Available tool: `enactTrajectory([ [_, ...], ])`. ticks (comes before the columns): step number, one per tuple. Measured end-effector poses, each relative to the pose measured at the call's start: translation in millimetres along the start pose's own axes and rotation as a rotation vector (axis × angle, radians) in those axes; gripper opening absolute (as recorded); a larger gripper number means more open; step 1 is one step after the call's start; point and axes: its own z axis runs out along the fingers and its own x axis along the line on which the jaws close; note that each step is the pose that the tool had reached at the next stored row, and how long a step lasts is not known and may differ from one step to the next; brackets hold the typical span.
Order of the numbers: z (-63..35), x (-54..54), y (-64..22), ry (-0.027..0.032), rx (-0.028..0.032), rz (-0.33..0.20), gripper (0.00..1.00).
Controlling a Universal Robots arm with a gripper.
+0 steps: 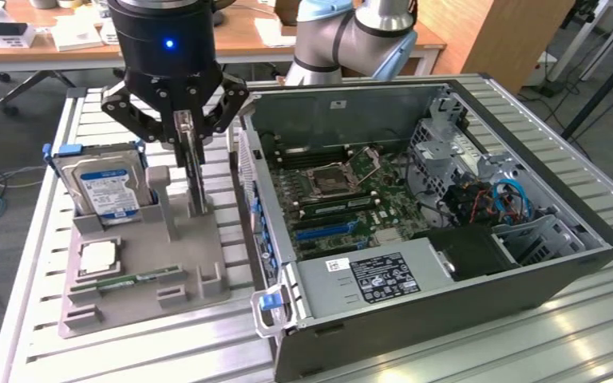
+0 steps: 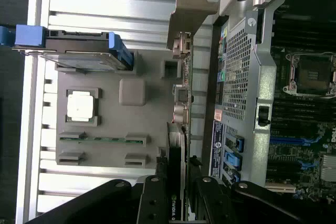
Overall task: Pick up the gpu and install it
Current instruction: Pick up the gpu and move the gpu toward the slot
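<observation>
Tool (image 1: 184, 134) (image 2: 177, 182) is closed narrow on the gpu (image 1: 191, 179) (image 2: 177, 148); black fingers (image 2: 155, 195) are pressed on both flat faces near the card's upper end. No gap is seen between pads and card.

Gpu is held upright on edge, thin side toward the exterior camera. Its lower end sits at the slotted post of the grey fixture (image 1: 147, 302) (image 2: 107, 124); whether it is seated in the slot or just lifted clear cannot be told. In the wrist view the card is seen edge-on, with its metal bracket (image 2: 191, 3) at the far end from the tool.

On the same fixture:
- hard drive (image 1: 99, 183) (image 2: 79, 56), blue label, standing on edge on the exterior view's left of the gpu
- processor chip (image 1: 98, 258) (image 2: 83, 104) lying flat in its pocket
- green memory stick (image 1: 136, 281) (image 2: 102, 139) lying in its slot just beside the chip

Open computer case (image 1: 445, 319) (image 2: 239, 72) is laid on its side on the counter (image 1: 179, 351) (image 2: 105, 9), just beside the fixture on the exterior view's right. Motherboard (image 1: 334, 179) (image 2: 310, 129) is exposed inside. Gpu is outside the case, between hard drive and case wall.
</observation>
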Motion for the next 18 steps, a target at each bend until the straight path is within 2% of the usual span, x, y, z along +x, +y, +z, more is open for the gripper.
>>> enactTrajectory([
  [13, -1.0, 0.0, 0.1, 0.0002, -0.0007, 0.000, 0.26],
  [16, -3.8, -0.1, 0.2, 0.0003, -0.0005, 0.000, 0.26],
  [17, -10.7, -0.2, 0.5, 0.0002, -0.0006, 0.000, 0.26],
  [18, -12.2, -0.2, 0.6, 0.0003, -0.0006, 0.000, 0.26],
])
